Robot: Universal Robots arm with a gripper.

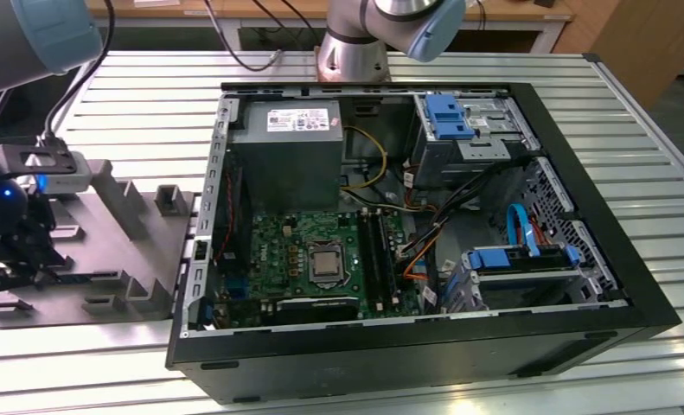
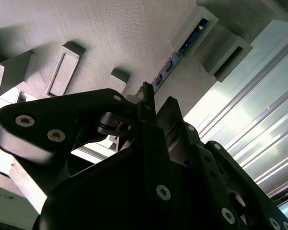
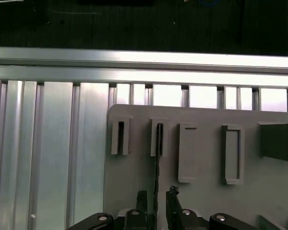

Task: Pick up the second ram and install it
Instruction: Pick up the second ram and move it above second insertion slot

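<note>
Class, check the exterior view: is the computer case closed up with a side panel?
No: the computer case lies open, and the green motherboard inside it is in plain sight.

The arm (image 1: 359,39) is a silver tube with rounded, pale blue-grey joint caps (image 1: 434,30). A thin black cable (image 1: 74,86) leads to a small grey box (image 1: 59,169) at the wrist, where a blue light (image 1: 6,192) glows on dark housing. The jaws are matte black, built of rounded link plates (image 2: 53,124) fastened with silver screws (image 2: 163,192).
</note>
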